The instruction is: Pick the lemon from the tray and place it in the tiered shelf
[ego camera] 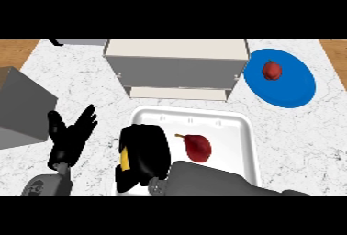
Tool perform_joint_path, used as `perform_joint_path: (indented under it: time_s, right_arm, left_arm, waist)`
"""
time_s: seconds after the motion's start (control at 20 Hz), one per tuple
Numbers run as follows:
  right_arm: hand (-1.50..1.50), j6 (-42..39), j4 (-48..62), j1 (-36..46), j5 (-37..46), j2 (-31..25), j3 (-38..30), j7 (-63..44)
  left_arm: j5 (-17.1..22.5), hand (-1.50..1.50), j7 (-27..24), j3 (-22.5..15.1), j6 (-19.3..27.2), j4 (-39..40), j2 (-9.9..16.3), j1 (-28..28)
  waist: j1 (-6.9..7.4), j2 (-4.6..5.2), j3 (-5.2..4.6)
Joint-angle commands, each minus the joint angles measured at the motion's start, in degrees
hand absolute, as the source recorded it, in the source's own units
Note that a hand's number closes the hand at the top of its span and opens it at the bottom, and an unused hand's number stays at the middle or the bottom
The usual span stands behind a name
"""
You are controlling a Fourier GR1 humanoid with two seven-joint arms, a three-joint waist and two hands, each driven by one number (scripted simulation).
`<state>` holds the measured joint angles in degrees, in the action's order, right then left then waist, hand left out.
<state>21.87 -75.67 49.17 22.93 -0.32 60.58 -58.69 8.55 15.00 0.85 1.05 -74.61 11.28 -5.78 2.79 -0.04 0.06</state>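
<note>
The right hand [143, 153] is over the white tray's [247, 137] left side, fingers curled round the yellow lemon [125, 159]. A red pear [197, 147] lies beside it. The left hand [69, 133] rests open over the worktop [81, 92]. Beyond: the shelf [176, 62], and a blue plate [295, 89] carrying a red fruit [271, 69]. No writing shows.

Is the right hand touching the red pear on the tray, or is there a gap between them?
Apart. In the head view a strip of white tray floor shows between the right hand and the red pear.
</note>
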Motion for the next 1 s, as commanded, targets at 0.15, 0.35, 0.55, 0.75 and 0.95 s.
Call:
perform_joint_path:
  time_s: [0.15, 0.35, 0.55, 0.75, 0.95]
  right_arm:
    - [1.5, 4.5, -7.1, 13.9, 8.2, 0.3, -3.7, -16.8]
    - [1.5, 0.0, -7.3, 22.1, 9.2, 0.3, -9.5, -22.9]
    - [1.5, -5.0, -5.8, 28.6, 10.2, 0.3, -17.4, -24.7]
    - [1.5, -8.5, -3.4, 31.6, 12.1, 0.3, -22.1, -24.9]
    - [1.5, -11.8, -2.4, 34.8, 10.6, -0.8, -29.5, -24.3]
  left_arm:
    - [0.8, 0.0, 0.6, 2.1, -0.5, 2.0, 1.5, -0.2]
    - [0.5, 0.0, 0.3, 1.1, -0.5, 1.0, 0.7, 1.9]
    - [0.4, 0.0, 0.7, 0.7, -0.2, -1.2, 0.2, 2.9]
    - [0.9, 0.0, 2.6, 1.7, -0.6, -3.5, 2.1, 3.8]
    - [0.1, 0.0, 2.4, 1.3, 1.4, -4.2, 0.4, 4.5]
  waist:
    - [-2.16, -0.88, -0.18]
    - [-1.9, -1.16, -0.22]
    - [-2.42, -1.11, -0.15]
    - [-2.55, -0.87, -0.07]
    - [-2.77, -0.85, -0.04]
